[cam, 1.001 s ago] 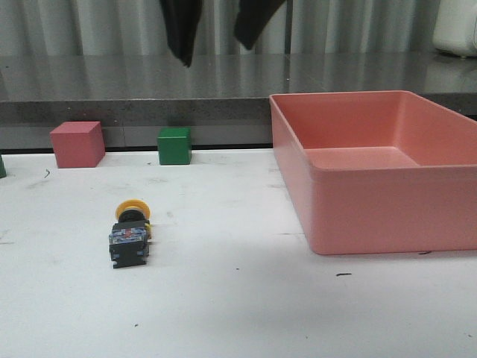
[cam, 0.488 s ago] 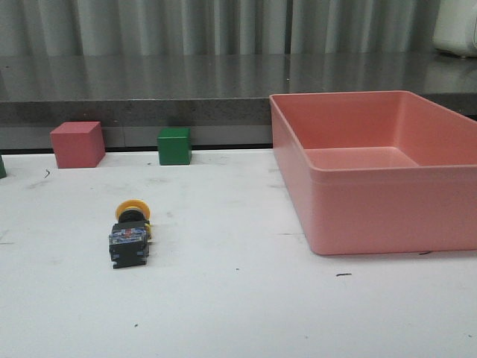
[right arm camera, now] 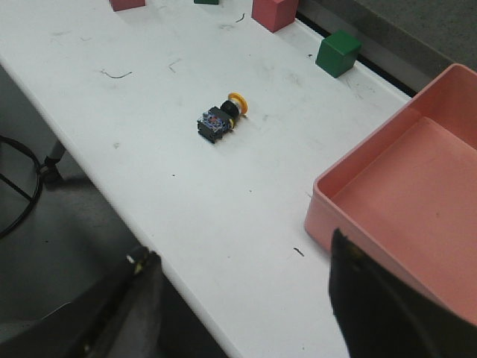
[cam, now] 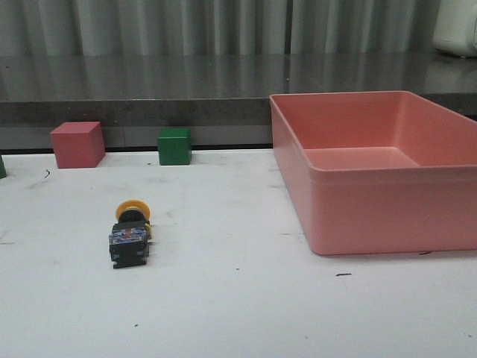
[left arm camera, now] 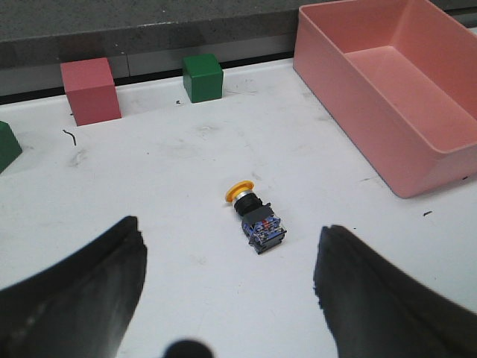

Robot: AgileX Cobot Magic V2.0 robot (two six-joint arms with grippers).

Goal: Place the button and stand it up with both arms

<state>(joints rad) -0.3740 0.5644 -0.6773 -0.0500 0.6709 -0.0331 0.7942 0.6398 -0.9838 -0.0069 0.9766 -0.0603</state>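
The push-button (cam: 130, 237) lies on its side on the white table (cam: 238, 313), well left of the pink bin (cam: 387, 216), untouched, so standing it remains; both grippers (left arm camera: 231, 294) (right arm camera: 242, 306) hover above, jaws apart.

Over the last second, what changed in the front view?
Two dark arm parts that hung at the top edge went up out of the front view. Nothing was taken hold of or let go. The yellow-capped push-button lies on its side as before; the pink cube, green cube and pink plastic bin stayed put.
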